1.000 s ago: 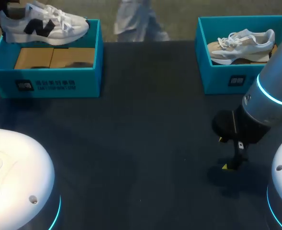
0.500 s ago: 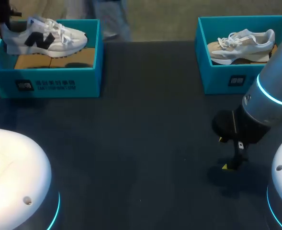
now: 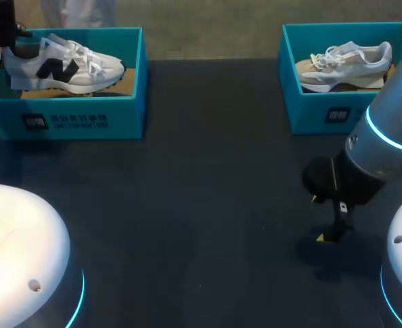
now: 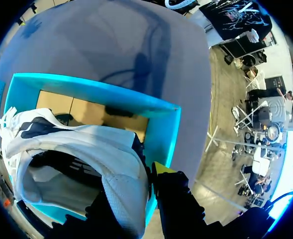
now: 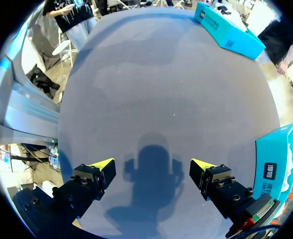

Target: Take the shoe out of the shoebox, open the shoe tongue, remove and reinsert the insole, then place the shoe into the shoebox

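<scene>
So the white shoe (image 3: pixel 63 68) with the black N on its side is sitting low in the teal shoebox (image 3: pixel 67 121) at the far left corner of the table (image 3: pixel 207 171). Its toe points toward the middle and its heel is at the box's outer end. The sole is down around rim level. From the head view I honestly can't tell if it's touching the cardboard (image 3: pixel 122 90) floor of the box or hanging just above it.

The left jaws have it by the heel. In the left wrist view the white mesh heel collar is pinched between the two fingers. One yellow tip (image 4: pixel 161 168) shows on the outside of the heel, and the other finger is on the inner side with its tip hidden by the shoe. So they're clamped tight on the shoe, with the box wall right next to them. You can look straight down into the shoe's dark opening from there.

The right arm (image 3: pixel 385 137), the one with the glowing blue ring, comes in from the right side. Its jaws point down over the near right part of the table, well above the surface. The right wrist view shows both yellow fingertips (image 5: pixel 102 164) spread wide apart. There's nothing between them, just dark tabletop and their own shadow.

Off at the far right there's a second shoebox (image 3: pixel 323 113) with a beige-and-white second shoe (image 3: pixel 344 65) lying in it, well apart from the right jaws.
</scene>
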`<state>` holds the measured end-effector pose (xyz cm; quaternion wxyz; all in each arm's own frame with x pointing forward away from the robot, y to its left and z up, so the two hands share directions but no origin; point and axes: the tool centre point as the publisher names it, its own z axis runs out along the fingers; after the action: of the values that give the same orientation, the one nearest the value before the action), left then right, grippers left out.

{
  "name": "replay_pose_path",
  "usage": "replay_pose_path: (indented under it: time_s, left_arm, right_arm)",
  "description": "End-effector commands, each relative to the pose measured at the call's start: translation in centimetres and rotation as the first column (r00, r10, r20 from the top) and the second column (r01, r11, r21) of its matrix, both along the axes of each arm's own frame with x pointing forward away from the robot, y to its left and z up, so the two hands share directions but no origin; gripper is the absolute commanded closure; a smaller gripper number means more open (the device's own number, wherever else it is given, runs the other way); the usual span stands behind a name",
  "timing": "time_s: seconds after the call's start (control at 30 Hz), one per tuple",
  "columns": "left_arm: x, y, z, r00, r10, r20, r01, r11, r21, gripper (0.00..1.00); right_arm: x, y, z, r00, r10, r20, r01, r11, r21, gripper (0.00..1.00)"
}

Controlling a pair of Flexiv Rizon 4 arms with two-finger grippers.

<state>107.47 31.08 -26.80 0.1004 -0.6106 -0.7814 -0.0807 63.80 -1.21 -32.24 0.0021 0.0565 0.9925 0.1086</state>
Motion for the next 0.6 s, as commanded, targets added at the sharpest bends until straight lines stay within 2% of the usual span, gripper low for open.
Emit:
replay_pose_path:
  time_s: [0.03,0.2,0.6]
  left_arm:
    - [0.0,0.3,-0.1,1.000,-0.008,0.006,0.008,1.000,-0.011,1.00]
    - [0.1,0.6,-0.3,0.999,-0.034,0.019,0.034,0.999,-0.004,1.00]
    - [-1.3,0.2,-1.6,0.997,-0.078,-0.014,0.078,0.997,-0.023,1.00]
  right_arm:
    - [-0.2,0.0,0.0,1.000,-0.001,0.003,0.001,1.000,0.001,0.00]
    - [-0.2,0.0,0.0,1.000,-0.001,0.003,0.001,1.000,0.001,0.00]
    - [-0.2,0.0,0.0,1.000,-0.001,0.003,0.001,1.000,0.001,0.00]
